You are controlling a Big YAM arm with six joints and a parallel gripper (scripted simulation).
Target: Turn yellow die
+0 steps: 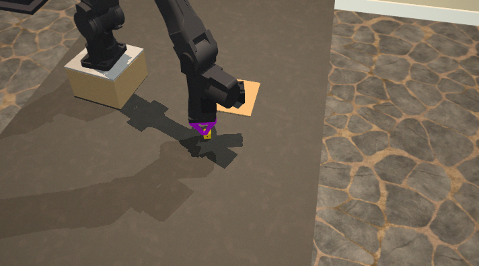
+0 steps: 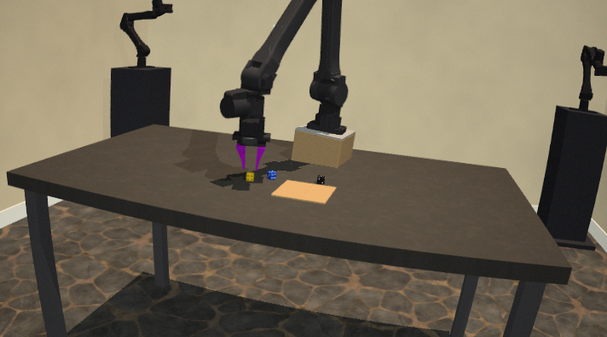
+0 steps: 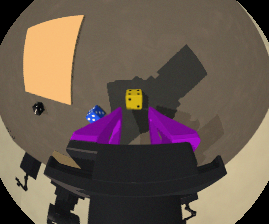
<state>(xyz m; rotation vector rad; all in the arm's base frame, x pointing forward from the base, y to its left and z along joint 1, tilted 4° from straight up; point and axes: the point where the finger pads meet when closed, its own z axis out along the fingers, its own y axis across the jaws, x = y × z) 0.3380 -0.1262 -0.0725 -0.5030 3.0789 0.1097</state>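
The yellow die (image 2: 250, 176) lies on the bare table left of the orange mat (image 2: 303, 191), not on it. It also shows in the overhead view (image 1: 207, 135) and the wrist view (image 3: 135, 100). My gripper (image 2: 250, 165) points straight down, just above the yellow die, with its purple fingers partly open and nothing between them. The blue die (image 2: 271, 174) lies on the table just right of the yellow one, close to the mat's far-left corner; the wrist view (image 3: 94, 115) shows it too. In the overhead view the arm hides the blue die.
A black die (image 2: 320, 178) lies by the mat's far edge. The arm stands on a wooden block (image 2: 323, 147) behind the dice. Two dark pedestals with small arms stand off the table at left and right.
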